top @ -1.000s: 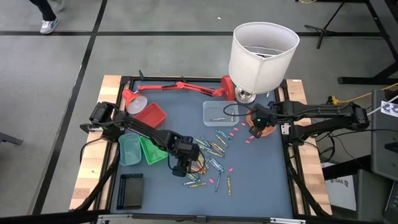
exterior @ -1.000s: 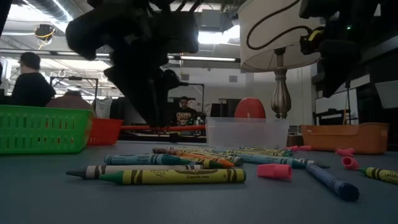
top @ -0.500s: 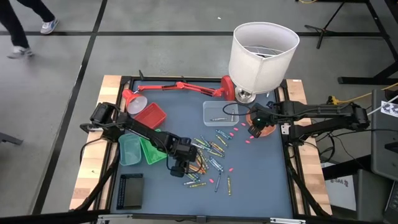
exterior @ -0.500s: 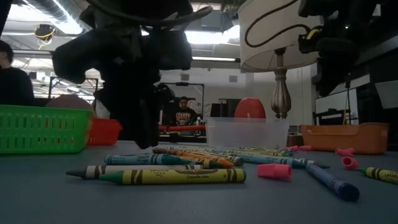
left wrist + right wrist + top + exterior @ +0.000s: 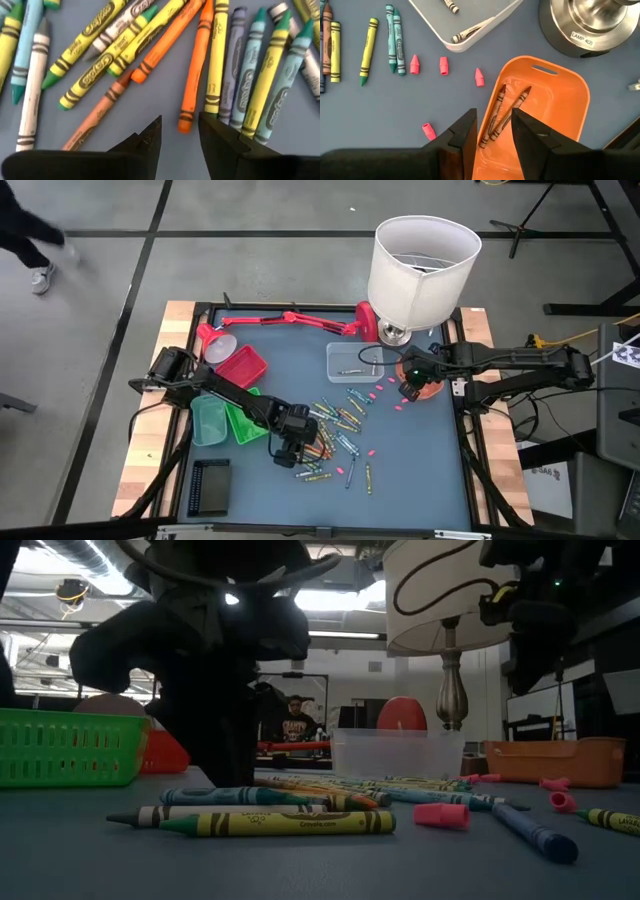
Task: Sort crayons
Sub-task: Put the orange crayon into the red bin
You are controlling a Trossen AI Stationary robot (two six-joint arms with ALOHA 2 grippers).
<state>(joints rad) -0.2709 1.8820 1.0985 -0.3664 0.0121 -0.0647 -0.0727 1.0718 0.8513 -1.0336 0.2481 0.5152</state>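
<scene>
Hovering low over the crayons (image 5: 335, 430) heaped beside the green tray (image 5: 244, 423), my left gripper (image 5: 180, 131) stands narrowly parted, empty, above an orange crayon (image 5: 194, 67). My right gripper (image 5: 494, 129) waits slightly parted over the orange tray (image 5: 560, 107), which holds brown crayons (image 5: 502, 112).

Yellow, orange, teal and grey crayons (image 5: 200, 60) lie on blue-grey table (image 5: 150, 105); orange tray (image 5: 560, 100).

Left gripper (image 5: 180, 132) lowered, jaws parted, right gripper (image 5: 493, 131) still
</scene>
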